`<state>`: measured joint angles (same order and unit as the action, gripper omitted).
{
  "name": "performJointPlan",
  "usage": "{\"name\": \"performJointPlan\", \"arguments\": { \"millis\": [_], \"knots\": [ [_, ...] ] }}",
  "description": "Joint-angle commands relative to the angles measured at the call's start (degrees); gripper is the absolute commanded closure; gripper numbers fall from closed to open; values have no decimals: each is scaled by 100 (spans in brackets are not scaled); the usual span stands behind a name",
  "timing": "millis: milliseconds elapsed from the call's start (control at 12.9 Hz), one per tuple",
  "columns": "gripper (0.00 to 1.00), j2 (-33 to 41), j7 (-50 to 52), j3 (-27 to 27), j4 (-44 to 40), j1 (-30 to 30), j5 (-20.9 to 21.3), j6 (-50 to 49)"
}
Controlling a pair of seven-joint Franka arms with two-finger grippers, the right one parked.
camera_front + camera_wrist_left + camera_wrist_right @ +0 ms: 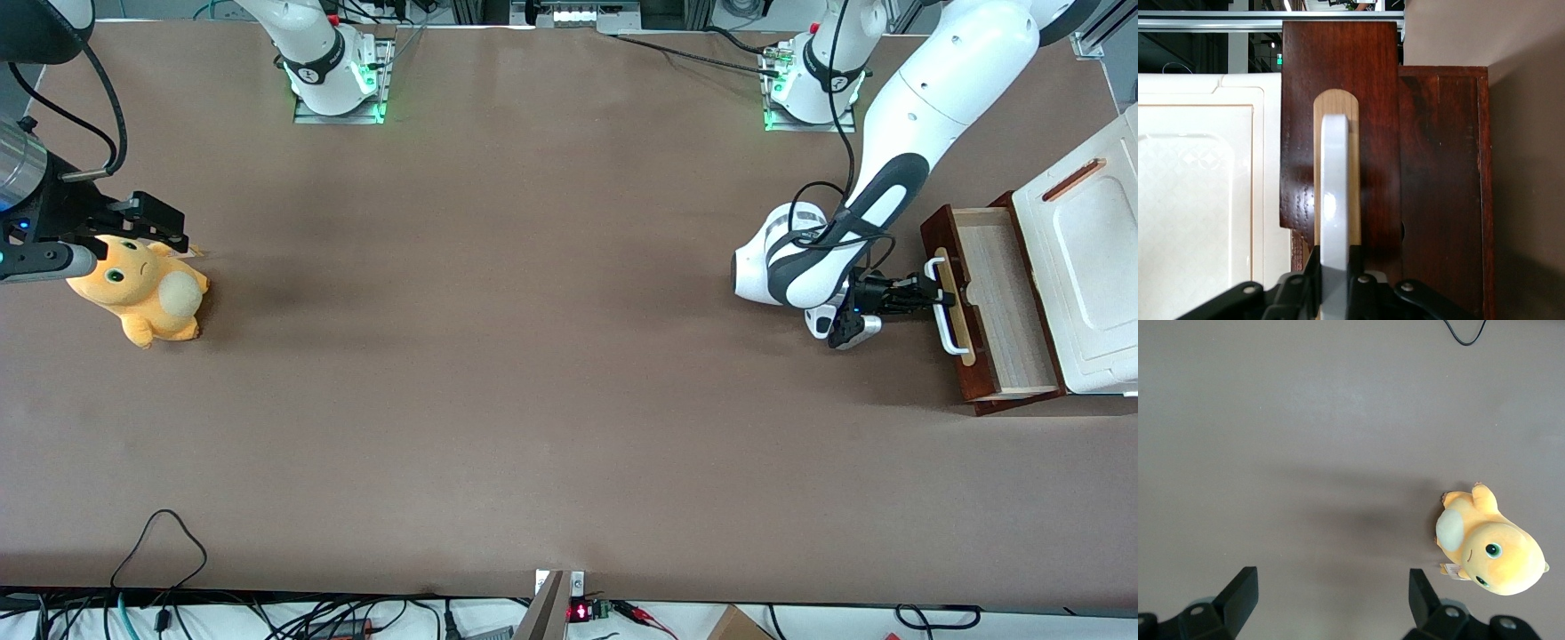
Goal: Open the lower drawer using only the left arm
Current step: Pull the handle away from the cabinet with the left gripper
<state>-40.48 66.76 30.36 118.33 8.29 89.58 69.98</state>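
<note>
The lower drawer [996, 307] stands pulled out from its cabinet at the working arm's end of the table [498, 356], its pale wood inside open to view under the white moulded plastic top [1089, 267] with the orange slot. The drawer's dark red-brown front carries a white bar handle [946, 307] on a pale wood strip. The left arm [889, 178] reaches down to the drawer front, and its pincer [933, 300] is clenched on the white bar handle — in the left wrist view the black fingers [1313, 280] sit tight against either side of the bar [1335, 200], which runs up over the rounded pale strip [1336, 107]. There the drawer front [1338, 80] stands forward of the dark cabinet front [1441, 187] beside it.

Toward the parked arm's end of the table lies an orange plush toy [142, 293] — on its side, with green eyes and a cream belly patch.
</note>
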Motion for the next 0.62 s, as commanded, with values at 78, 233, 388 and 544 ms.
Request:
{"name": "performJointPlan", "arguments": {
  "millis": [78,233,388,544],
  "knots": [
    [0,145,-232,128,-196,-38,-237,41],
    [0,365,-539,189,-336,-47,-493,392],
    [0,707,-995,189,-703,-47,-1227,936],
    [0,1190,-1531,137,-1073,-30,-2343,1603]
  ]
}}
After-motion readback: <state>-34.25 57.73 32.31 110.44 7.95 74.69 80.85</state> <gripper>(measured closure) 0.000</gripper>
